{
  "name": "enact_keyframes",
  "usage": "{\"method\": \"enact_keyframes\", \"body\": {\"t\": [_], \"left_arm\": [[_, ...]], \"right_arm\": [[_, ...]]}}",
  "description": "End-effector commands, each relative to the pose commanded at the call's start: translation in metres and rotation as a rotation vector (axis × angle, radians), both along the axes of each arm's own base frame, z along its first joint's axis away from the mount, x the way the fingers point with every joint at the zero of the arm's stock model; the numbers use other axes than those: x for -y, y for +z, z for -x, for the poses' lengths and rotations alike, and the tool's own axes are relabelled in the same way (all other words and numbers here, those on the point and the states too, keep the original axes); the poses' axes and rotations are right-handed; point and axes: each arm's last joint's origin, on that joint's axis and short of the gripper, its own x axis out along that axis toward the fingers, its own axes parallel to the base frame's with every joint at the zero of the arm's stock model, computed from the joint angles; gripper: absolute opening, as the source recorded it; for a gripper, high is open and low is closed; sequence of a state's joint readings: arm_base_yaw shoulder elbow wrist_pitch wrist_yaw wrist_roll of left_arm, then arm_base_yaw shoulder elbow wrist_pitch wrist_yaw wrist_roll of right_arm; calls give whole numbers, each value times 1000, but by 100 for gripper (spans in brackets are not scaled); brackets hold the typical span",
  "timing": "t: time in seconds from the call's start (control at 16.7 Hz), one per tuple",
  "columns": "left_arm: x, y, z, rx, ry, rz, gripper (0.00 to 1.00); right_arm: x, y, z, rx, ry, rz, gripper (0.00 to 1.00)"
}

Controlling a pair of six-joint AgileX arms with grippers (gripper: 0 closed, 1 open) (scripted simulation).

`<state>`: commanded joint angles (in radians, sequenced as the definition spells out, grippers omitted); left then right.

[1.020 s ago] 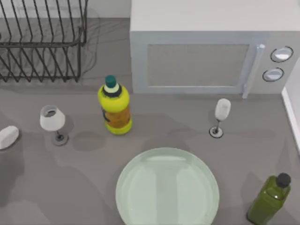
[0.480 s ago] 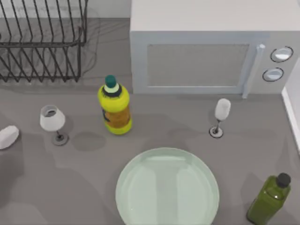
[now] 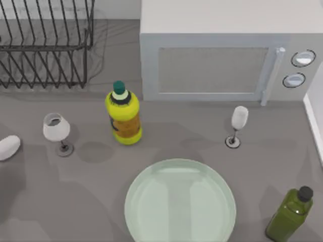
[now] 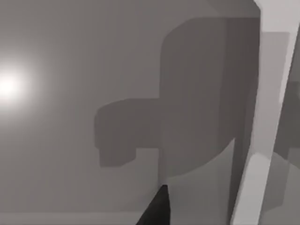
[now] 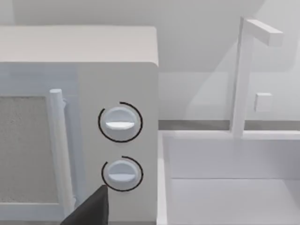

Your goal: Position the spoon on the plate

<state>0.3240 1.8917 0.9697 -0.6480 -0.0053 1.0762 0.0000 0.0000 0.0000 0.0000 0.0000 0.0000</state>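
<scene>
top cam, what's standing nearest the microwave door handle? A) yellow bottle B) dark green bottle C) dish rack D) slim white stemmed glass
D: the slim stemmed glass stands just in front of the microwave, a little left of its handle; the yellow bottle, the dark green bottle and the dish rack are all farther off.

The plate [image 3: 180,201] is cut off by the bottom edge; the spoon [image 3: 9,147] is cropped at the left edge.
</scene>
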Motion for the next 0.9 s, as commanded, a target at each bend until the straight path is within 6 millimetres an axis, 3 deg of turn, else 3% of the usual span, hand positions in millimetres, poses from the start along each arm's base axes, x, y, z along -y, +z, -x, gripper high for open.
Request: {"method": "enact_keyframes", "body": {"t": [0.18,0.24,0.66,0.72,0.9], "left_arm": [[0,0,0,0,0,0,2],[0,0,0,0,0,0,0],[0,0,0,0,0,0,0],[2,22,2,16,18,20,0],[2,31,-1,17,12,18,0]], "right_arm": [[0,0,0,0,0,0,100],[0,0,0,0,0,0,100],[0,0,0,0,0,0,100],[0,0,0,0,0,0,100],[0,0,0,0,0,0,100]]}}
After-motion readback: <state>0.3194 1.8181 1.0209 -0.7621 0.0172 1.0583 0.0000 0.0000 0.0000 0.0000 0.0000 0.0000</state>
